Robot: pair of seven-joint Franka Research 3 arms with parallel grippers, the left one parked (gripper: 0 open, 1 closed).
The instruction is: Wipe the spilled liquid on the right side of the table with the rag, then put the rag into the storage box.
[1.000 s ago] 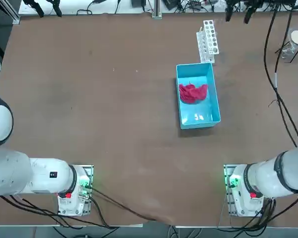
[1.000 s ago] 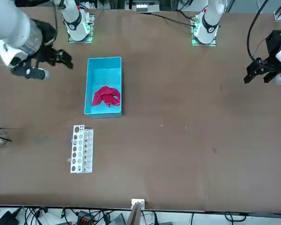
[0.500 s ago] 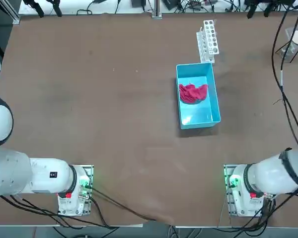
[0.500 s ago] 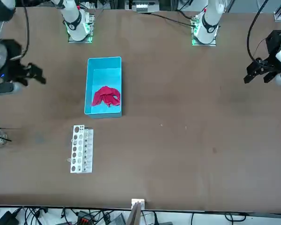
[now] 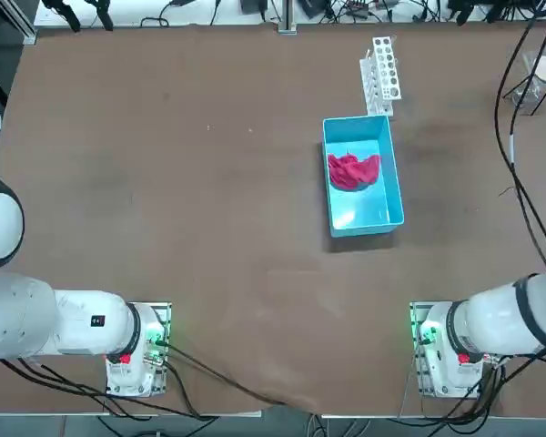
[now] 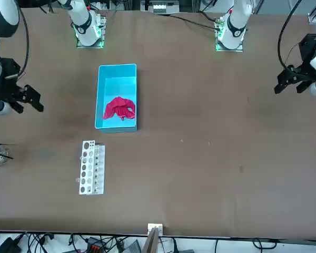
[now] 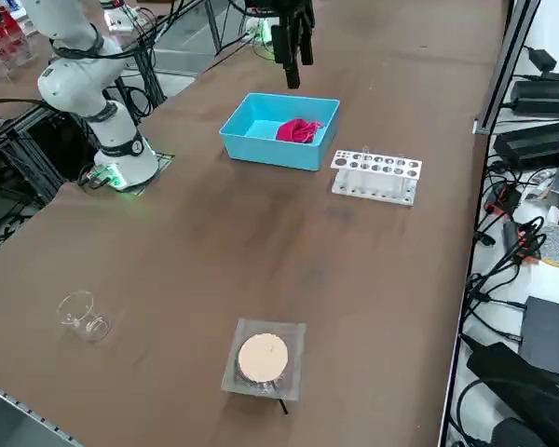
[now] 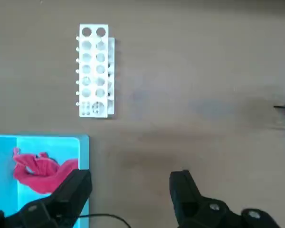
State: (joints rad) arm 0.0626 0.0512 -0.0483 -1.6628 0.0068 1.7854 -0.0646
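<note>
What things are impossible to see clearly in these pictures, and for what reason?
- Right end effector: cut off by the top view's right edge; the wrist view shows it open above the table.
- Rag: its underside is hidden by its own folds in all views.
- Storage box: partly outside the wrist view.
- Liquid: top view marks are too faint to tell whether any remains.

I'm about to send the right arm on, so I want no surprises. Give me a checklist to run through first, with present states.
- Rag inside the box: ok
- Rag clear of the box's rim: ok
- Right gripper open and holding nothing: ok
- Rack standing outside the box: ok
- Spill fully wiped off the table: cannot tell; faint darker patches show, wet or just marks
</note>
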